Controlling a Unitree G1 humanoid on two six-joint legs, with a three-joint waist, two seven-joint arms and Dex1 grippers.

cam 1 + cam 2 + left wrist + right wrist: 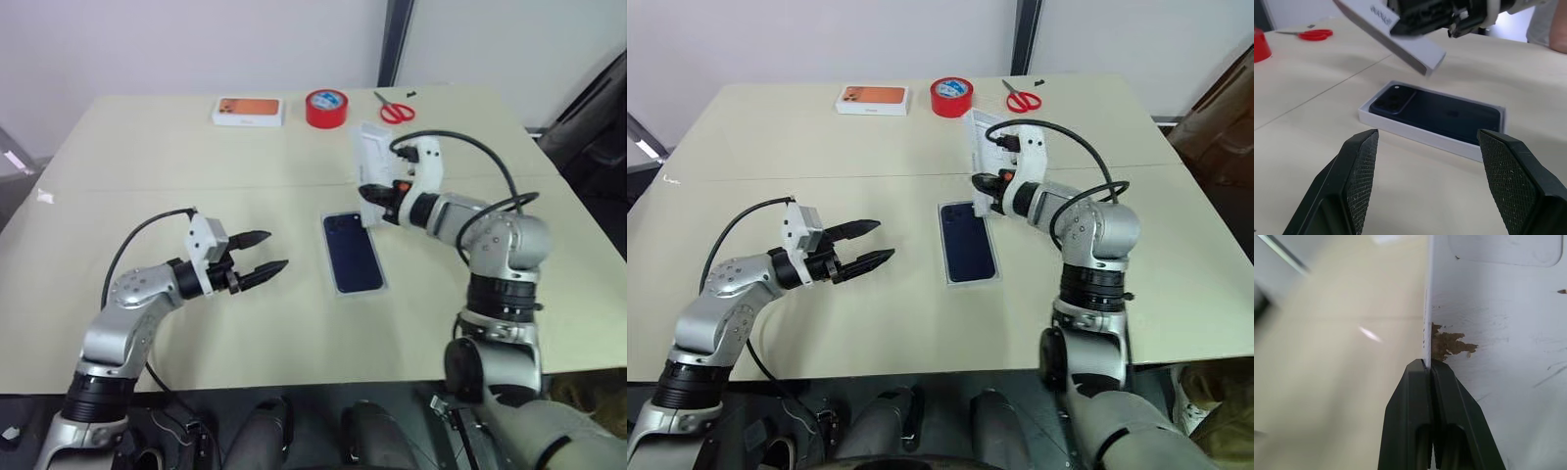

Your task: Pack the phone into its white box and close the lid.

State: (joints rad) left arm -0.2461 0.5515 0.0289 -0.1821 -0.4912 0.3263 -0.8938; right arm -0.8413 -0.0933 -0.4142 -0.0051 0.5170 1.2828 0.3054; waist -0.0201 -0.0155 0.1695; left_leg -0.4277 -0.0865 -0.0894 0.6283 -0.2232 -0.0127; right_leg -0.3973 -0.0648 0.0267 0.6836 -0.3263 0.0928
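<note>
Left eye view: phone (353,252) lies in the box (336,284) mid-table, ready for covering; right gripper (376,199) pinches the lid (373,157) by one wall, tilted just beyond it; left gripper (264,252) waits open, to the left, empty.

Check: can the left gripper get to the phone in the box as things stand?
Probably yes: left gripper is open, facing the phone in the white box across bare table; the lid hangs above.
</note>
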